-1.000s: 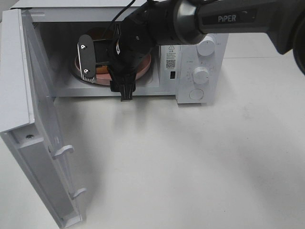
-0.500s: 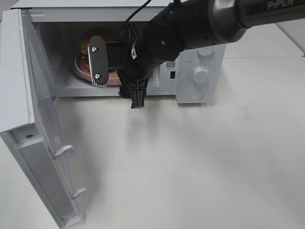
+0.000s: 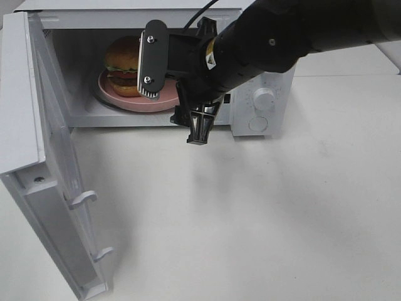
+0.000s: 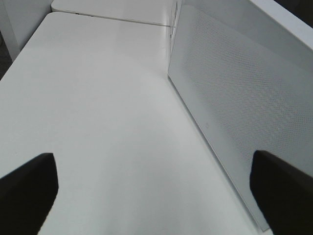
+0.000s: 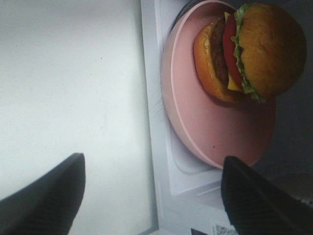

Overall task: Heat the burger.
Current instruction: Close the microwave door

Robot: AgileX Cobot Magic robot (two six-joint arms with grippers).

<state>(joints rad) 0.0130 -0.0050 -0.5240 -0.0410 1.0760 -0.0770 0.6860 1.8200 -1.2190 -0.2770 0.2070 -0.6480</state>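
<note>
Right wrist shows burger [image 5: 254, 54], glossy domed bun, lettuce, tomato, cheese, patty; left fingers [image 4: 24, 188], right fingers [image 5: 44, 196] spread, empty.

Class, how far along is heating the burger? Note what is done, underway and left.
Done: burger sits on pink plate inside the microwave. In hand: right hand open, empty, at the opening. Left: shut the open door, turn a dial.

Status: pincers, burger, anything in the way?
Right pincer open, empty, at microwave mouth. Left pincer open, empty, beside door. Burger on pink plate inside. Right arm in door's swing path.
</note>
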